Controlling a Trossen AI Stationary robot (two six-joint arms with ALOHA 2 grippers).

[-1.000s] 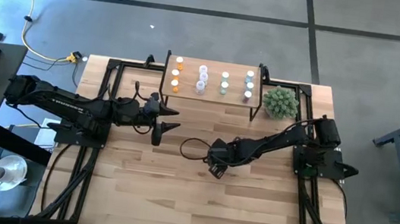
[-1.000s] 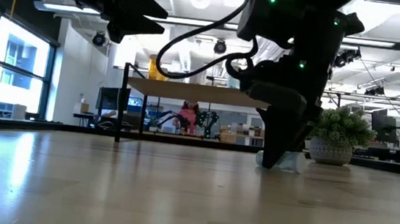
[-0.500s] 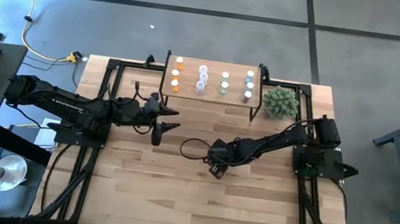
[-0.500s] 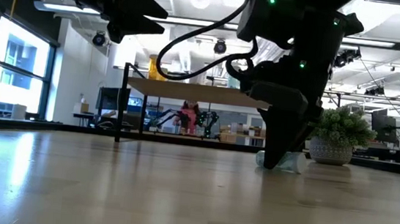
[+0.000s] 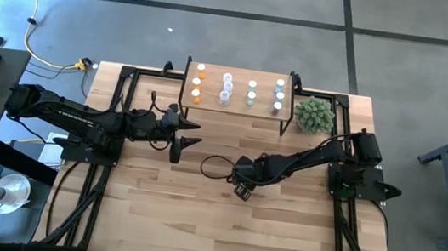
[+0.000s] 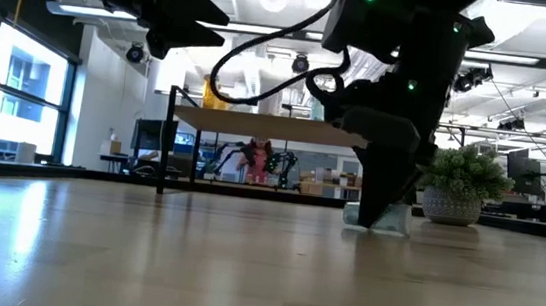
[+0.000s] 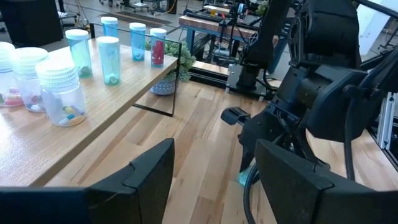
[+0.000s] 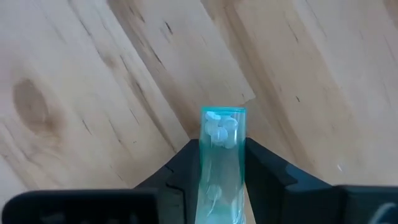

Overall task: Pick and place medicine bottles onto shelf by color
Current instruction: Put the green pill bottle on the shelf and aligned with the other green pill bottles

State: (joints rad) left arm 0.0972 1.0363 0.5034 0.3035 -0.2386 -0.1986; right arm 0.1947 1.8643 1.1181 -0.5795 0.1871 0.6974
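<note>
My right gripper [image 5: 241, 188] is low over the middle of the table, shut on a green-tinted medicine bottle [image 8: 222, 155] that also shows at tabletop height in the low view [image 6: 377, 218]. My left gripper [image 5: 189, 134] is open and empty, above the table near the shelf's left front corner. The shelf [image 5: 234, 110] stands at the far edge on thin black legs. It carries rows of bottles: orange [image 5: 197, 84], pink [image 5: 226, 89], green [image 5: 251, 93] and blue [image 5: 279, 96]. My right gripper pinches the green bottle's two sides [image 8: 205, 163] between its two fingers [image 8: 183, 171]. The bottle lies flat on the tabletop, across the fingers, and its end with the pills [image 8: 222, 123] sticks out sideways.
A spiky green plant ball in a pot [image 5: 314, 113] stands to the right of the shelf. In the left wrist view the shelf board [image 7: 93, 124] with its bottles [image 7: 109, 59] is close beside my left gripper. Bare tabletop [image 5: 219, 236] lies toward the near edge.
My right gripper has edged slightly toward the table's left with the green bottle, which stays low at the tabletop.
</note>
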